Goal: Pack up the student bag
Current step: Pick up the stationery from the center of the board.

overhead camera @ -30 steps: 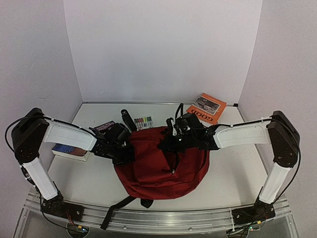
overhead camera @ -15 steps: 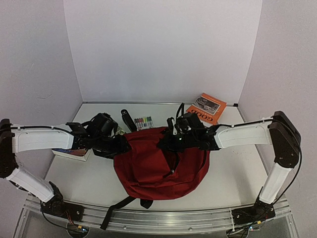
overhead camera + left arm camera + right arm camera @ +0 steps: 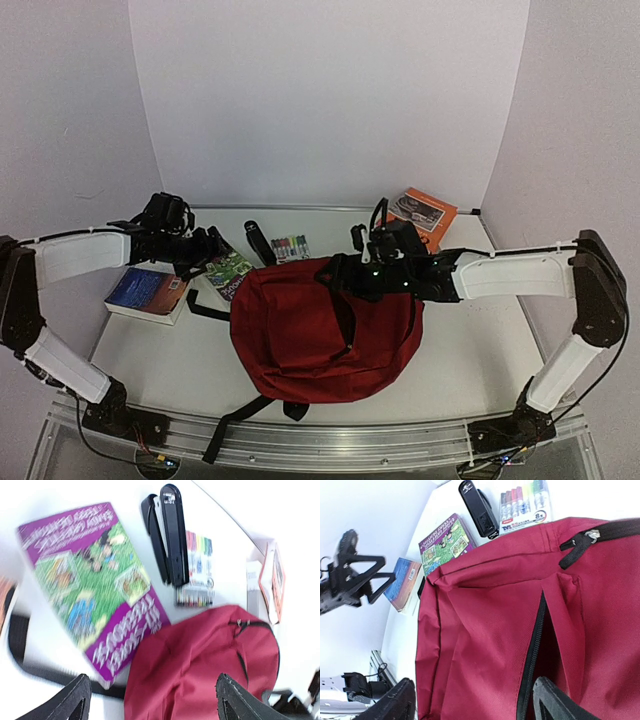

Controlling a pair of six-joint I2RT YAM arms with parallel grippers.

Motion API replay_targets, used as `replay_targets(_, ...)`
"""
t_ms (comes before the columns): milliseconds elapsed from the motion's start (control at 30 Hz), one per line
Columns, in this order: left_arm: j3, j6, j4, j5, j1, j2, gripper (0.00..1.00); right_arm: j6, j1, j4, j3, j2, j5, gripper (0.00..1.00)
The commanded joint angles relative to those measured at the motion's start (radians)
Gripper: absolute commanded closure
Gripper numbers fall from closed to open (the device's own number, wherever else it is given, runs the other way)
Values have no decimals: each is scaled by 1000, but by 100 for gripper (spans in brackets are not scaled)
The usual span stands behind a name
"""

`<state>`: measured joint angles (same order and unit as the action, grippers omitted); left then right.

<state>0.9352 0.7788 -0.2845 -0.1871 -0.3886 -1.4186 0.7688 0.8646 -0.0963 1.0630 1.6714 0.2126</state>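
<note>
Left gripper (image 3: 155, 705), jaws wide and empty, hovers over the purple book (image 3: 90, 585) just beside the student bag (image 3: 320, 330), which lies in the middle of the table (image 3: 480, 350). Right gripper (image 3: 470, 705), equally wide, hangs over the bag's zip (image 3: 535, 645). The book's bag-free edge looks best to grip.

White table (image 3: 470, 350), seen from above. At centre, dark red student bag (image 3: 310, 335) lying flat. At nine o'clock, blue book (image 3: 145, 292). Near ten, purple-and-green book (image 3: 228, 272) just beside the bag. Toward eleven, black stapler (image 3: 257, 240). At twelve, pack of markers (image 3: 290, 246). At one, orange book (image 3: 425, 210).
</note>
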Motion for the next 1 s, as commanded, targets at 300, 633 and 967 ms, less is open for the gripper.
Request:
replay_targets(300, 436, -65, 220, -198, 115, -528, 24, -10, -7, 56, -74, -196, -137, 10)
replay_targets(633, 722, -75, 163, -246, 115, -828, 25, -6, -11, 75, -85, -267, -148, 9)
replay_targets(967, 856, -58, -22, -151, 111, -962, 22, -9, -12, 78, -94, -270, -153, 8)
